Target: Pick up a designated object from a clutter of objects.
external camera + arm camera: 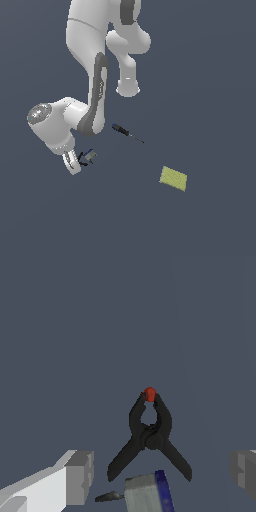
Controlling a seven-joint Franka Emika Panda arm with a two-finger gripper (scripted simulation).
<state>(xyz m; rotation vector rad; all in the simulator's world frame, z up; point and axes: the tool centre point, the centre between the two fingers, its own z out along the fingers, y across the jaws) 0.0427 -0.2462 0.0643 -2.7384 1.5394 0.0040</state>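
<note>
Dark grey floor (215,100), spring clamp (149,436), grey-blue block (147,493), screwdriver (127,133), yellow-green pad (173,178)

Flat, even, dim simulator light on dark grey ground; no cast shadows, slightly soft, low-resolution renders.
</note>
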